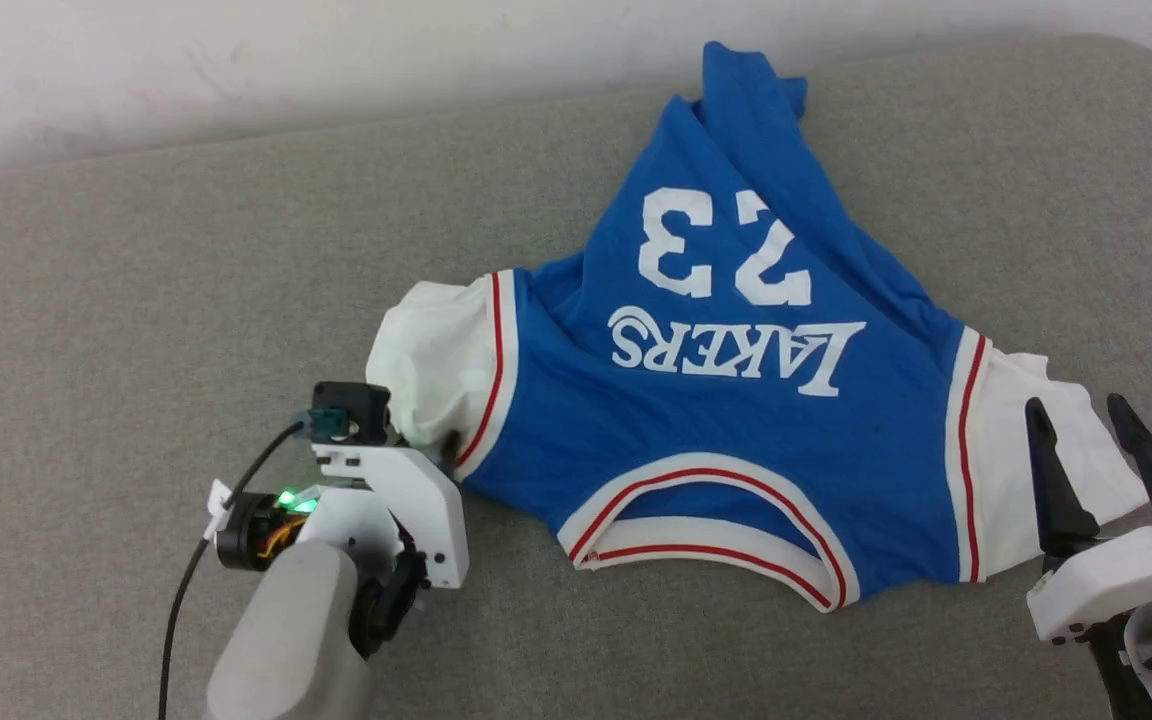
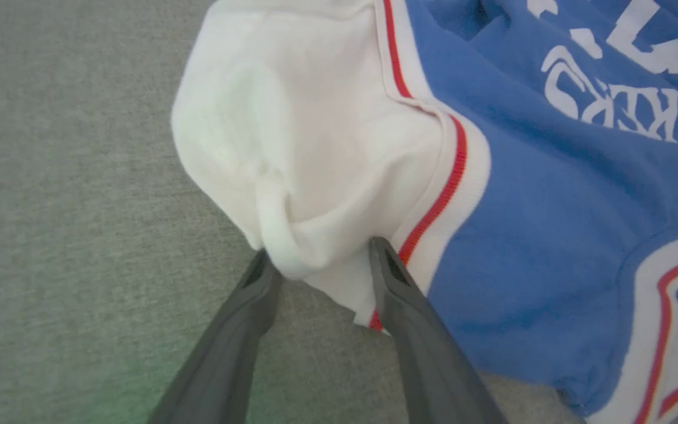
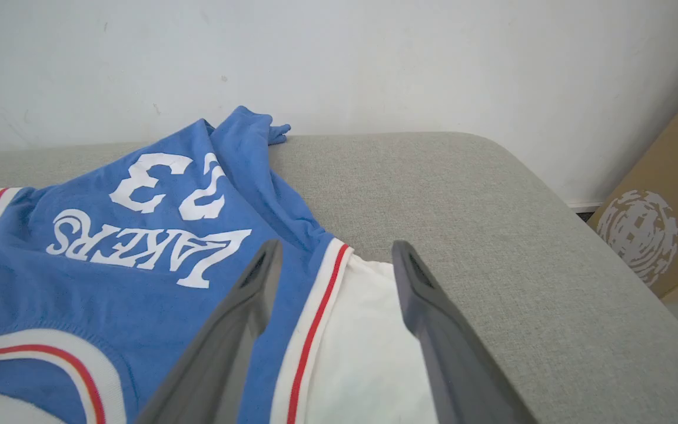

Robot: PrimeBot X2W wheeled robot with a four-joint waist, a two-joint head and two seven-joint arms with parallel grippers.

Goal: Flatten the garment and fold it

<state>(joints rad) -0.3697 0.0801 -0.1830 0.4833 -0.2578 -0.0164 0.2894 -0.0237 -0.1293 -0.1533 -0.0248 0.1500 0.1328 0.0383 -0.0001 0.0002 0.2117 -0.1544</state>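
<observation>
The garment point(image 1: 736, 440), a royal-blue jersey T-shirt with white "LAKERS" lettering and number 23, lies crumpled on the grey cushioned surface. Its neckline faces me and its hem is bunched toward the wall. My left gripper point(image 2: 322, 256) is closing at the left white sleeve point(image 1: 426, 360), with a bunched fold of the sleeve's edge between its fingertips point(image 2: 381, 253). In the head view the left wrist body point(image 1: 391, 480) hides those fingers. My right gripper point(image 1: 1081, 415) is open above the right white sleeve point(image 3: 362, 347), and its fingers point(image 3: 262, 265) straddle the red-and-white trim.
The grey upholstered surface point(image 1: 136, 300) spreads wide to the left of the shirt and ends at a white wall point(image 3: 374, 59) behind. Its rounded right edge point(image 3: 580, 224) drops off beside a brown cardboard box point(image 3: 662, 235).
</observation>
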